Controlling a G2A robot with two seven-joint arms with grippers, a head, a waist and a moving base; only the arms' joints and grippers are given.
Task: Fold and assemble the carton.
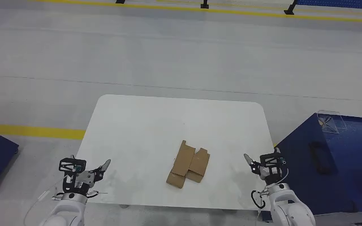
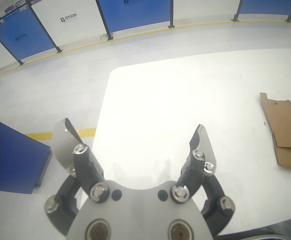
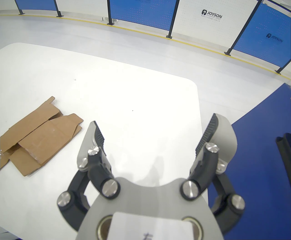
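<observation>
A flattened brown carton (image 1: 188,164) lies on the white table (image 1: 158,124), a little toward the near edge from the middle. Its flaps lie flat and overlapping (image 3: 41,136); one edge of it also shows in the left wrist view (image 2: 278,127). My left gripper (image 1: 89,168) hovers open over the table's near left corner, well apart from the carton, with nothing between its fingers (image 2: 133,127). My right gripper (image 1: 261,158) hangs open at the near right edge of the table, also empty (image 3: 153,122), with the carton off to its side.
A blue box-like stand (image 1: 322,164) sits just beyond the table's right edge, close to the right gripper. Another blue block (image 2: 20,163) stands off the left side. Yellow floor lines (image 1: 39,132) and blue-white fence panels (image 3: 147,11) ring the area.
</observation>
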